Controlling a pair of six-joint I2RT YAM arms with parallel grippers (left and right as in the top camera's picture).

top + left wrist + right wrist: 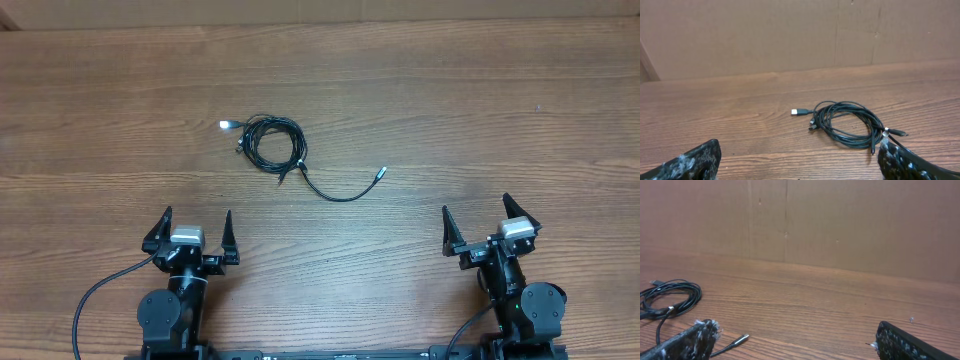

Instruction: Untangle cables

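Observation:
The cables (275,142) lie as a thin black coiled bundle on the wooden table, left of centre and toward the back. A silver plug (225,125) sticks out at the coil's left, and one loose strand curves right to a small plug end (380,172). In the left wrist view the coil (847,122) rests ahead and to the right of the fingers. The right wrist view shows the coil (670,300) at far left and the loose plug (740,340) near its left finger. My left gripper (194,226) and right gripper (477,212) both stand open and empty near the front edge.
The wooden table (480,110) stretches to a brown cardboard wall (850,225) at the back. Thick black arm cables (95,300) trail from the arm bases at the front edge.

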